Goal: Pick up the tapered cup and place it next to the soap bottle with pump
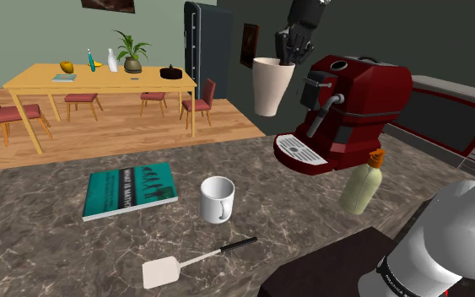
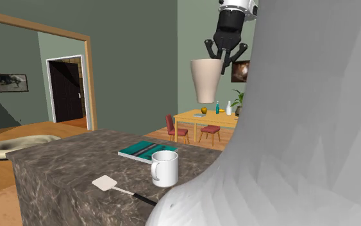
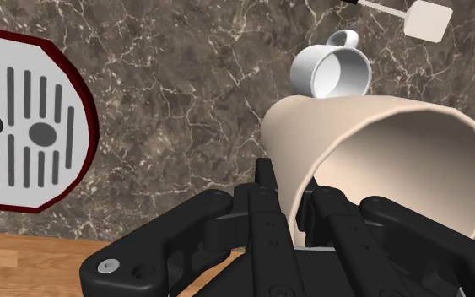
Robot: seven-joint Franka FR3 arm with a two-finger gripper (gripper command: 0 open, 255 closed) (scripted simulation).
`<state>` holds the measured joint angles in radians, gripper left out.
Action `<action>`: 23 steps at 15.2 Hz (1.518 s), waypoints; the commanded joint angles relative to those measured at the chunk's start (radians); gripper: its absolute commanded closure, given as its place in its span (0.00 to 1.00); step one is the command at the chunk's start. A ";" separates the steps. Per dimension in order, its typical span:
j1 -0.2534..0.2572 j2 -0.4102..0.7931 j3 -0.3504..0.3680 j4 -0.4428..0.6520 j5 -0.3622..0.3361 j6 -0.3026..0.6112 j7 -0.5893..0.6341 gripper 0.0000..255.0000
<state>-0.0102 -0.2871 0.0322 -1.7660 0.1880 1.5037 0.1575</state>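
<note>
The gripper pinches the rim of the beige cup, held aloft at the upper centre of the shoulder view; lettering on the teal book is partly legible.

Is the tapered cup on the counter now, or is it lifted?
Lifted. The gripper clasps its rim and the cup hangs upright, high above the counter.

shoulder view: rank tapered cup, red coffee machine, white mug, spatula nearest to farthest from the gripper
1. tapered cup, clasped at its rim by the gripper, high above the counter.
2. red coffee machine, just to the shoulder view's right of the gripper.
3. white mug, down on the counter, lower left.
4. spatula, beyond the mug, lower left again.
</note>
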 commanded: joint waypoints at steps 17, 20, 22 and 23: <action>-0.075 -0.507 -0.154 -0.412 -0.093 -0.128 -0.190 1.00; -0.078 -0.525 -0.155 -0.464 -0.095 -0.093 -0.194 1.00; -0.080 -0.536 -0.155 -0.499 -0.097 -0.070 -0.198 1.00; -0.081 -0.542 -0.155 -0.516 -0.098 -0.059 -0.199 1.00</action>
<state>-0.0902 -0.8212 -0.1233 -2.2663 0.0907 1.4366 -0.0413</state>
